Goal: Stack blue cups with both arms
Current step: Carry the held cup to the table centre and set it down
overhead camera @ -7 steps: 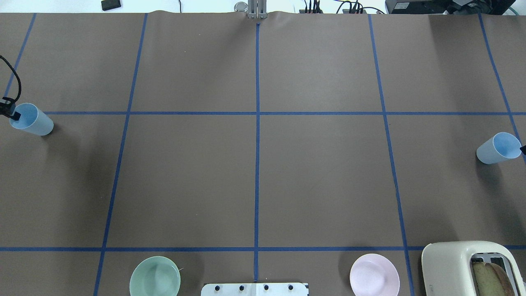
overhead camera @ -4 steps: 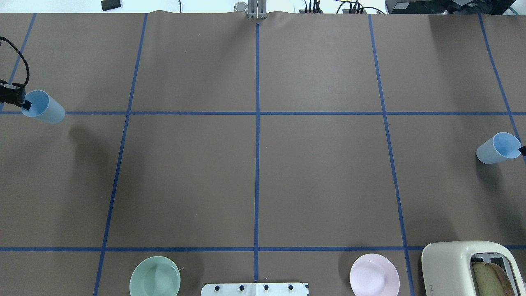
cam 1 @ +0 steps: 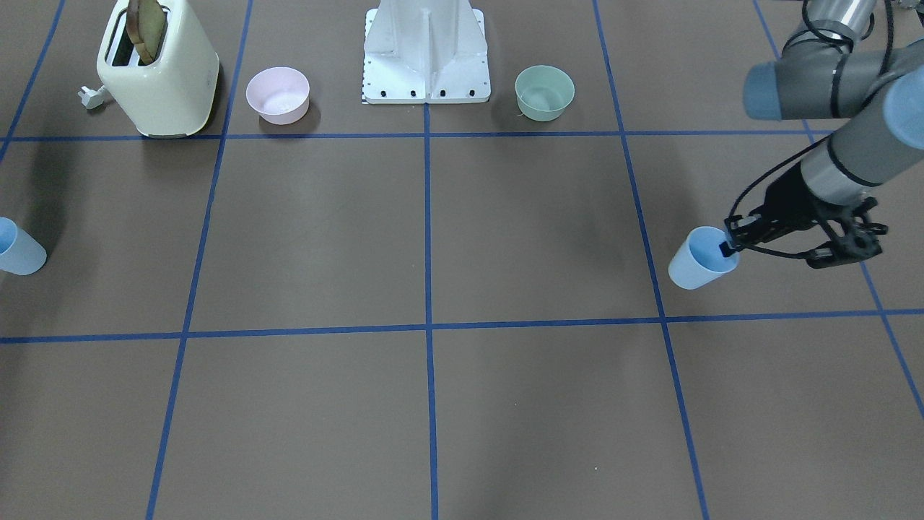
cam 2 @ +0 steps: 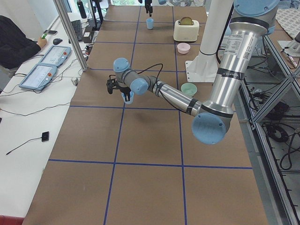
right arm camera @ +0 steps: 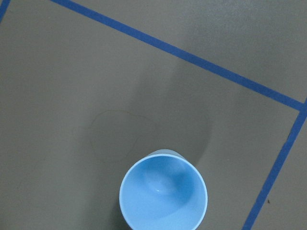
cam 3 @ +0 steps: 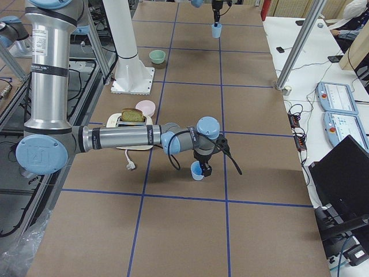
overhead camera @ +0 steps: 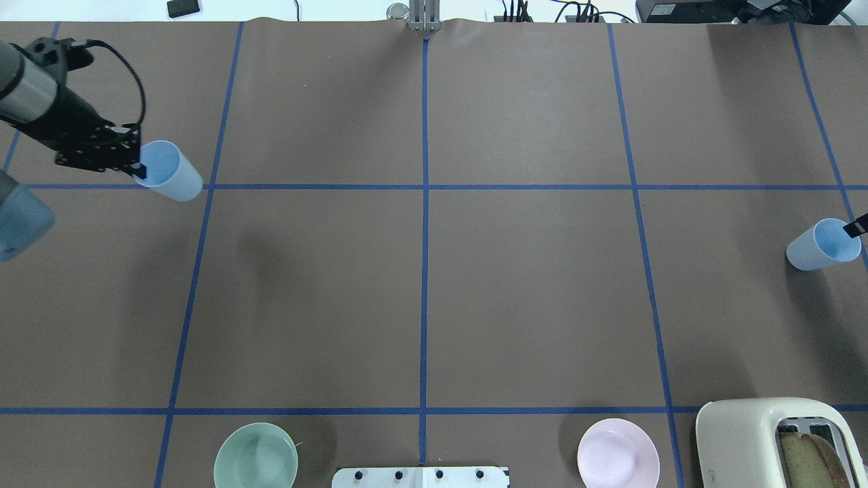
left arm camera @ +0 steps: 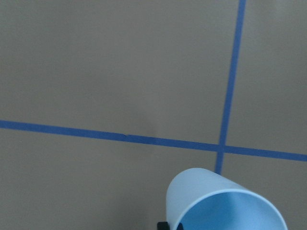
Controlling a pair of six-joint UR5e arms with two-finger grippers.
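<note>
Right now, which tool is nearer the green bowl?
Left. The left tool, holding a blue cup, is in the same half of the table as the green bowl, farther out from the robot. The right tool is at the opposite edge, much farther off.
</note>
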